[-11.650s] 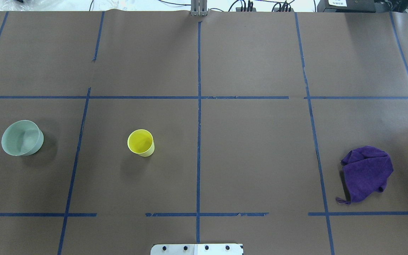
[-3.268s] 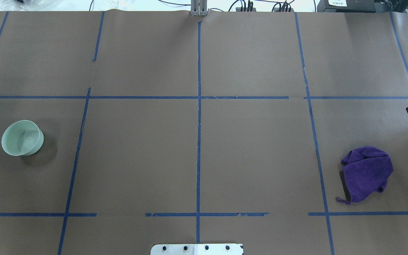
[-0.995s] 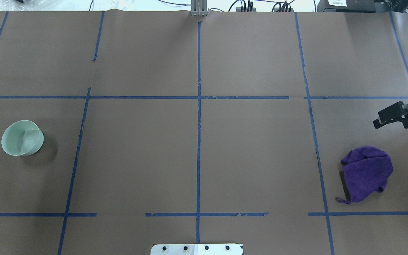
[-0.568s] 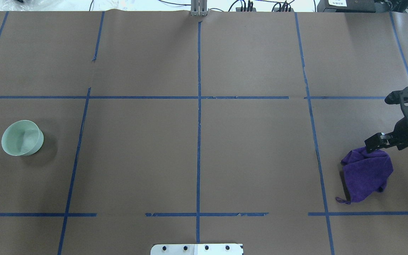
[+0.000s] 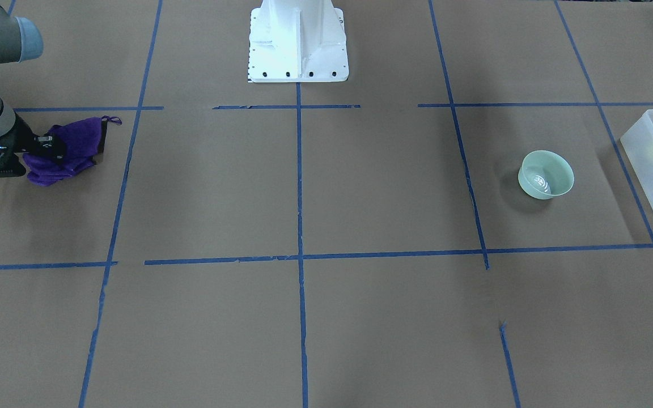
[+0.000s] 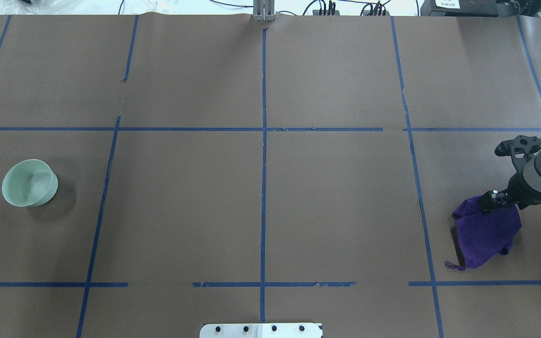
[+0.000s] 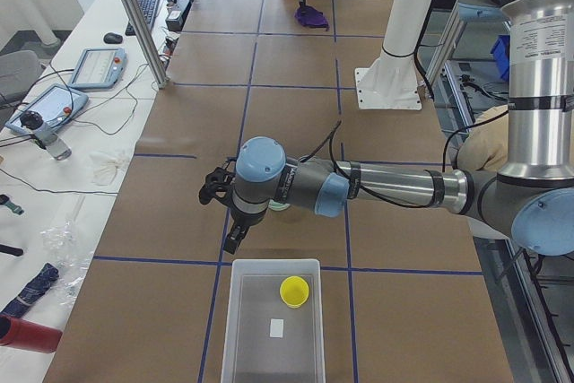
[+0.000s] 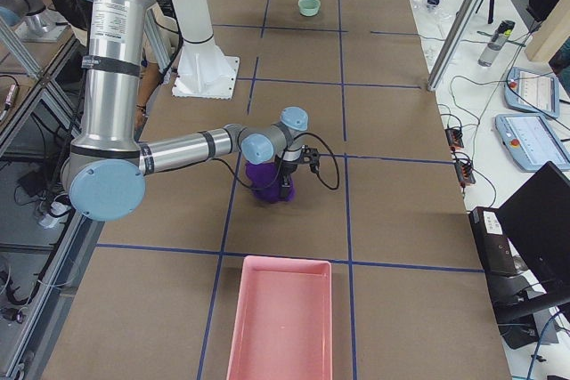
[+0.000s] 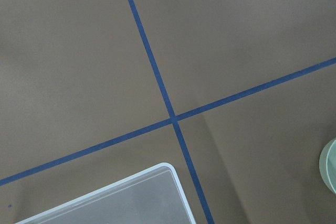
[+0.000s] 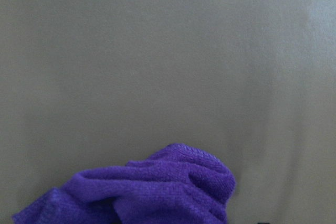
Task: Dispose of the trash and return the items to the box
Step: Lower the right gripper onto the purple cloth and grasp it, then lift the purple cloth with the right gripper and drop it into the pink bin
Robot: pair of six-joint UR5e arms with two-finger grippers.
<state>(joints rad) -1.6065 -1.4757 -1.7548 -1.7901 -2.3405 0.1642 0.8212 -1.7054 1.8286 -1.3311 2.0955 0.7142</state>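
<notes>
- A purple cloth (image 10: pixel 157 192) – fuzzy, bunched into soft folds – fills the lower middle of the frame, cut off by the bottom edge.
- Plain brown table covering (image 10: pixel 157 51) takes up all the rest, above and beside the cloth.

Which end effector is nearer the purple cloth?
Right. The right end effector sits at the purple cloth's edge; the left end effector hangs at the table's opposite end, by the translucent bin holding the yellow cup.
</notes>
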